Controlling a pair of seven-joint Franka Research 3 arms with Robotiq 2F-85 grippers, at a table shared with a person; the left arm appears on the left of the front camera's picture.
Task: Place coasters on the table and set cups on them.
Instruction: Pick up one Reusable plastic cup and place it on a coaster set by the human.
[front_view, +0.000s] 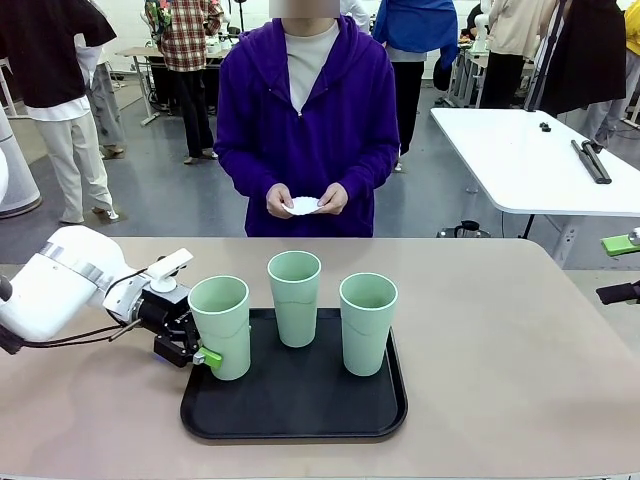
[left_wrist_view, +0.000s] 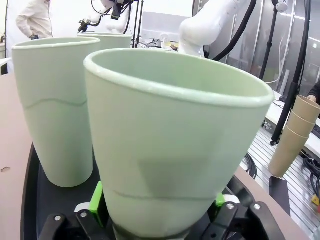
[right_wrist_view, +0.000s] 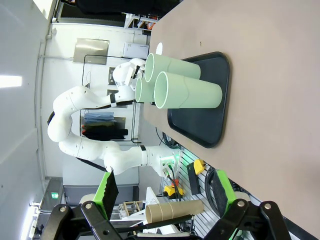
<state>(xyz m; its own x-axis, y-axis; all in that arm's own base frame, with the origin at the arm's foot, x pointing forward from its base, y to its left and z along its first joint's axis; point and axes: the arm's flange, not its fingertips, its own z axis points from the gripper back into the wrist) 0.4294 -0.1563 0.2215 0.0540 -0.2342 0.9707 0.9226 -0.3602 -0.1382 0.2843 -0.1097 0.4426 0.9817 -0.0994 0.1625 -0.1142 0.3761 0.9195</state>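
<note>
Robotics lab in an open hall. Evidence:
- white robot arm (front_view: 60, 290) at a beige counter (front_view: 520, 390), with black cabling (front_view: 70, 341) looped under its wrist
- bare grey floor (front_view: 180, 210)
- white work table (front_view: 530, 160) to one side, small dark objects on top
- people standing among further benches behind
- left wrist view: black cables (left_wrist_view: 245, 25) hanging by dark posts, and a stack of brown paper cups (left_wrist_view: 292, 135) beside the counter

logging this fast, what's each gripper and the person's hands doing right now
left gripper: closed on the left cup
right gripper: open, empty
person's hands: holding a coaster
</note>
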